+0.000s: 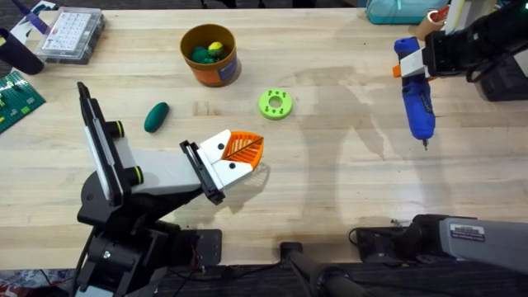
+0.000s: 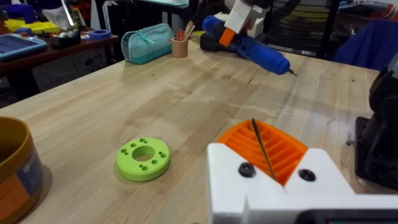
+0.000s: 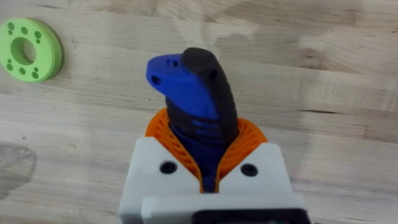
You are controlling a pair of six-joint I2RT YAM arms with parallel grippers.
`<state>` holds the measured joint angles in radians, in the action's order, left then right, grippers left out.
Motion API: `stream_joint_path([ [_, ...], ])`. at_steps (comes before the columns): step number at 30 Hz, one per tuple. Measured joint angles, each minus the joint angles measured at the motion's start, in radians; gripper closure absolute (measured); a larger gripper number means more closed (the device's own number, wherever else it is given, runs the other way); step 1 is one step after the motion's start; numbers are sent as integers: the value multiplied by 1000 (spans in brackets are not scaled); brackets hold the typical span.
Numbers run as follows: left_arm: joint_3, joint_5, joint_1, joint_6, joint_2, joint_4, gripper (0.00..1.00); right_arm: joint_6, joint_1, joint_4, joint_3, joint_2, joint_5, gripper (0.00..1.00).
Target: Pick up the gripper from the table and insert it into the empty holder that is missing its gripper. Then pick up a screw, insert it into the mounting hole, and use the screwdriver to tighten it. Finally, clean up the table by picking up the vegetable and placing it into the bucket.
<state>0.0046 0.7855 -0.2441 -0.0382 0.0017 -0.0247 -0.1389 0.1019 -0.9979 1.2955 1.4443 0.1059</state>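
The right tool grips the screwdriver above the worktop, bit down. The left tool is closed and empty; the vegetable lies near the bucket.

Light wooden table, dark side desk
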Motion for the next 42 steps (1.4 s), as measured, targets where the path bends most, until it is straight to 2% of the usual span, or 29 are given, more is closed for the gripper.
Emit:
stream_joint_path([
  [16, 0, 0, 0, 0, 0, -16, 986, 0, -1, 1, 0, 4, 0, 925],
  [20, 0, 0, 0, 0, 0, -16, 986, -3, 0, -7, 43, 1, 13, 925],
  [27, 0, 0, 0, 0, 0, -16, 986, -10, 0, 39, 161, -99, 107, 925],
  [36, 0, 0, 0, 0, 0, -16, 986, -12, 0, 177, 167, -270, 261, 927],
  [42, 0, 0, 0, 0, 0, -16, 986, -1, 0, 270, 168, -351, 422, 927],
])
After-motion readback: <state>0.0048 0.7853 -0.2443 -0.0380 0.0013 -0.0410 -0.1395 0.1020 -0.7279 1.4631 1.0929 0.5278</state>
